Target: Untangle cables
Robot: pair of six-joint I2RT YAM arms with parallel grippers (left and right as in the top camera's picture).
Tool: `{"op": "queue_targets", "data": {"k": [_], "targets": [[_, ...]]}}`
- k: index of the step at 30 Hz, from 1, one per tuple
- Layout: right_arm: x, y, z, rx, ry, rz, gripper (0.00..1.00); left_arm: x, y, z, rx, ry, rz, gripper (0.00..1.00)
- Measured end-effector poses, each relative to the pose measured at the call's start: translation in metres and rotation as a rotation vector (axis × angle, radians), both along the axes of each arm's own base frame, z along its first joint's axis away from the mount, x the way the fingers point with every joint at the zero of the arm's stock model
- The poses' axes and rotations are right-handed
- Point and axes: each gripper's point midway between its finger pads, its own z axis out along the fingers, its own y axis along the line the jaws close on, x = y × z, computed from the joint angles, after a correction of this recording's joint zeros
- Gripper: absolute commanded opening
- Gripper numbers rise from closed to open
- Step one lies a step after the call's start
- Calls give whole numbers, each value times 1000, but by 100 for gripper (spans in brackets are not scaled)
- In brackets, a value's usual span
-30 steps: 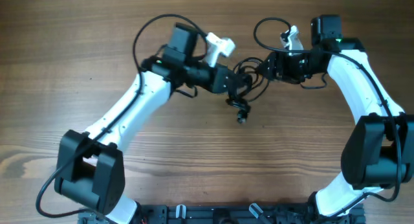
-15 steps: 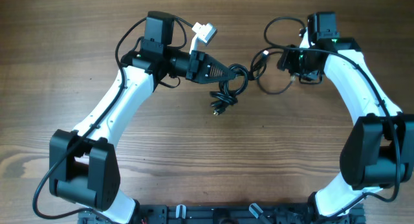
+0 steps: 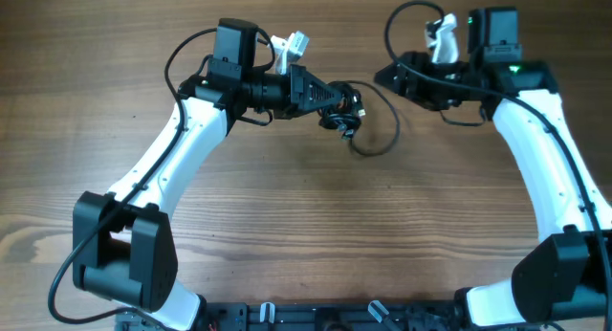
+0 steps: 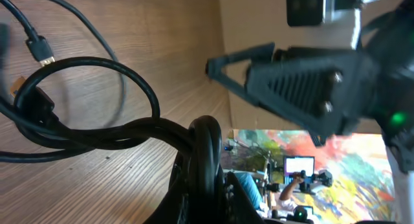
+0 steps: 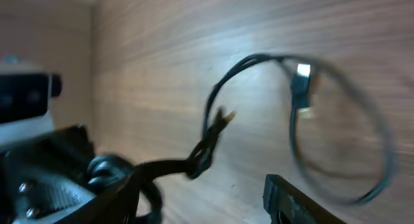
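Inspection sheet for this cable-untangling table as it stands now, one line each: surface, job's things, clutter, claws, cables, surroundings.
surface: wooden table, plain wood grain.
job's things: cables bunched in a small clump at the left claw; one loose loop hangs above the table toward the right side; a plug end lies free.
clutter: nothing seen.
grippers: left claw shut on the cables; right claw looks open, holds nothing and sits apart from the clump.
cables: arm wires loop off both wrists, away from the clump.
surroundings: colourful backdrop and a lit screen past the table edge.
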Motion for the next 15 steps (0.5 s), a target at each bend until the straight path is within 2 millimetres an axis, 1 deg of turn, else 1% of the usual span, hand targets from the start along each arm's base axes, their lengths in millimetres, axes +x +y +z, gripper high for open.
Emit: {"op": "queue_targets", "data": {"k": [2,4,7,9,11,13,15], "targets": [[-8,20,-1,19,13,56,59,1,0,-1,6,1,7,4],[-12,35,-14,27,58,88,57,2,1,-1,9,-1,11,4],[-8,41,-28,48,110,82,53,6,4,-6,37,-5,37,4],[-4,41,-37,61,139,73,53,8,6,-8,49,-22,43,4],[0,46,-53,88,183,80,51,8,6,-6,43,-45,31,4],[7,51,-55,126,177,85,46,8,6,-6,42,-62,23,4],[8,53,-52,143,174,84,45,7,5,-5,37,-64,16,4]]}}
